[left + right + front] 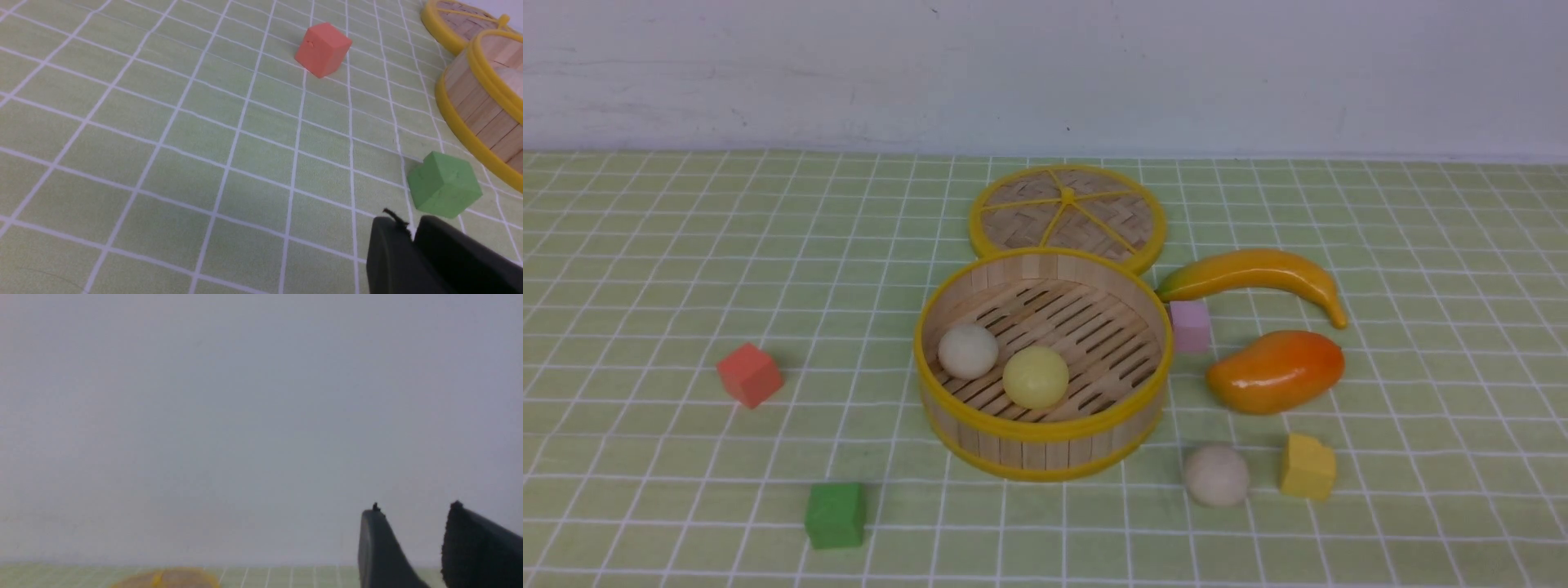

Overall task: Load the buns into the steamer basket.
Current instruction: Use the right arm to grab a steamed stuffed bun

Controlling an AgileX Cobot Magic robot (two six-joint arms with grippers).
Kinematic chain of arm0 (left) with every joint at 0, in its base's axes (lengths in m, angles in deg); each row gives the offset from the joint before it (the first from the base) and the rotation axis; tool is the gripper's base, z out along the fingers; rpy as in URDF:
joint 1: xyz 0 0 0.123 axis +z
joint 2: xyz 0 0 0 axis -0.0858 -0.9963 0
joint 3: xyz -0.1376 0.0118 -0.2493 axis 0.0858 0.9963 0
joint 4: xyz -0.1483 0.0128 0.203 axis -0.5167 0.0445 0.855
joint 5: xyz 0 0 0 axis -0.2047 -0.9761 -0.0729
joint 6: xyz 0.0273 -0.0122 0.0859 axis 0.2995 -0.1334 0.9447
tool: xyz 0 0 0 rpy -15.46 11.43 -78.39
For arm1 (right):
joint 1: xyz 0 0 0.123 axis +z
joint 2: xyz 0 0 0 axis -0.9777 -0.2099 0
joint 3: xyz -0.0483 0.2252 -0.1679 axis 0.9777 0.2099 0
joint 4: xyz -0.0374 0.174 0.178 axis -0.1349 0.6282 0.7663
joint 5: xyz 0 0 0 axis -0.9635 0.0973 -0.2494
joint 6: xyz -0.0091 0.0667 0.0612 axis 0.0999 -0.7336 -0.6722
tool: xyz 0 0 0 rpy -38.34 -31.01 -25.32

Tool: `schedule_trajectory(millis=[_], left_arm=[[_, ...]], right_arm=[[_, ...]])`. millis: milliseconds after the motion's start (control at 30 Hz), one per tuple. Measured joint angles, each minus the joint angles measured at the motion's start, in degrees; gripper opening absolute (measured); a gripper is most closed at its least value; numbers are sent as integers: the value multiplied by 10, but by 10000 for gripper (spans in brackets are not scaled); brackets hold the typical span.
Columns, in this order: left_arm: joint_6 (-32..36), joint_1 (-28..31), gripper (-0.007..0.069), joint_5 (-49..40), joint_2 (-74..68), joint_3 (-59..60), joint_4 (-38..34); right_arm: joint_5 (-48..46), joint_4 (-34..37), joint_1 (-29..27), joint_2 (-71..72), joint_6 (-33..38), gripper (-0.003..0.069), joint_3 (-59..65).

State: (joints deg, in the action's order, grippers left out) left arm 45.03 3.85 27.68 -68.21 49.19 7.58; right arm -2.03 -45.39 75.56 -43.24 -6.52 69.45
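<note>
Buns [968, 350], front view: two inside steamer basket [1045, 425], third bun [1216, 474] on counter [645, 457]. Wrist views: left pincer [410, 228] together, right pincer [414, 508] apart.

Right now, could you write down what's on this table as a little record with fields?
Buns inside: off-white bun and pale yellow bun, on the steamer basket floor
Bun outside: beige bun on the cloth, beside the yellow cube
Lid: woven lid flat behind the basket
Fruit: banana and mango, right of the basket
Other cubes: red cube, green cube, pink cube
Left gripper: shut, empty, near the green cube
Right gripper: open, empty, aimed at the wall
</note>
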Motion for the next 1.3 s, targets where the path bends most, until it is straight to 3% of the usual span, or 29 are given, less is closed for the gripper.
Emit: schedule_trajectory(millis=[167, 333, 433, 533, 667, 967, 1133, 1200, 1300], left_arm=[[0, 0, 85, 0, 0, 0, 0], [0, 0, 92, 0, 0, 0, 0], [0, 0, 92, 0, 0, 0, 0], [0, 0, 97, 0, 0, 0, 0], [0, 0, 103, 0, 0, 0, 0], [0, 0, 111, 0, 0, 0, 0], [0, 0, 112, 0, 0, 0, 0], [0, 0, 112, 0, 0, 0, 0], [0, 0, 112, 0, 0, 0, 0]], right_arm=[[-71, -19, 0, -25, 14, 239, -104], [-220, -34, 0, -142, 18, 239, -173], [-301, 68, 0, -243, 25, 239, -193], [-317, 202, 0, -327, 86, 239, -212], [-343, 454, 0, -456, 301, 239, -278], [-470, 1017, 0, -664, 916, 239, -427], [-522, 1274, 1, -745, 1144, 239, -434], [-557, 1318, 9, -773, 1199, 239, -434], [-589, 1330, 43, -804, 1240, 239, -434]])
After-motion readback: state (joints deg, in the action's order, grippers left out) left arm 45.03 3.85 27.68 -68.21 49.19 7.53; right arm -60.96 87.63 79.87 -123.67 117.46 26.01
